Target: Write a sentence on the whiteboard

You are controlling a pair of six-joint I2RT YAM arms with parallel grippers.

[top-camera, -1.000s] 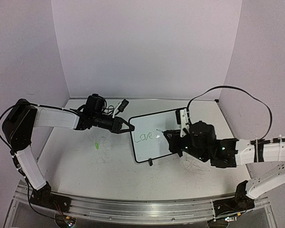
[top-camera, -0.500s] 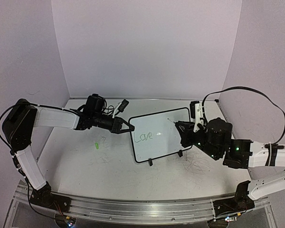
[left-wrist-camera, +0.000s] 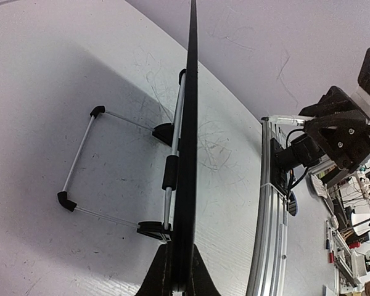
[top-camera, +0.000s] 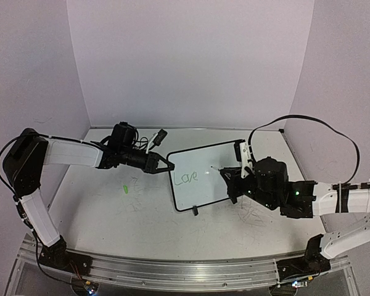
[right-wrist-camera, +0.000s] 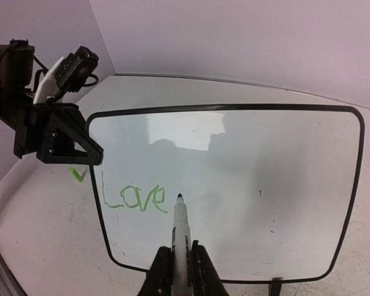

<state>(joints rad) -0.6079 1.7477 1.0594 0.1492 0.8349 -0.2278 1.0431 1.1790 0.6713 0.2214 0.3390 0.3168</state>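
Whiteboard (top-camera: 203,185) stands pinched at its left edge by the left gripper (top-camera: 164,165); right gripper (right-wrist-camera: 180,259) pinches a marker (right-wrist-camera: 179,219), tip beside green "Love" (right-wrist-camera: 134,198).

Marker (right-wrist-camera: 179,222) back toward whiteboard (right-wrist-camera: 234,172)

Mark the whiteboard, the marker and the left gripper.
whiteboard (right-wrist-camera: 265,160), right wrist view, bare white face.
marker (right-wrist-camera: 180,225), right wrist view, mid barrel.
left gripper (left-wrist-camera: 177,271), left wrist view, between fingertips clamping whiteboard's edge.

There is one whiteboard (top-camera: 200,182), one marker (right-wrist-camera: 179,225), one green word (right-wrist-camera: 134,198), and two claws: left claw (top-camera: 165,165), right claw (right-wrist-camera: 177,274).
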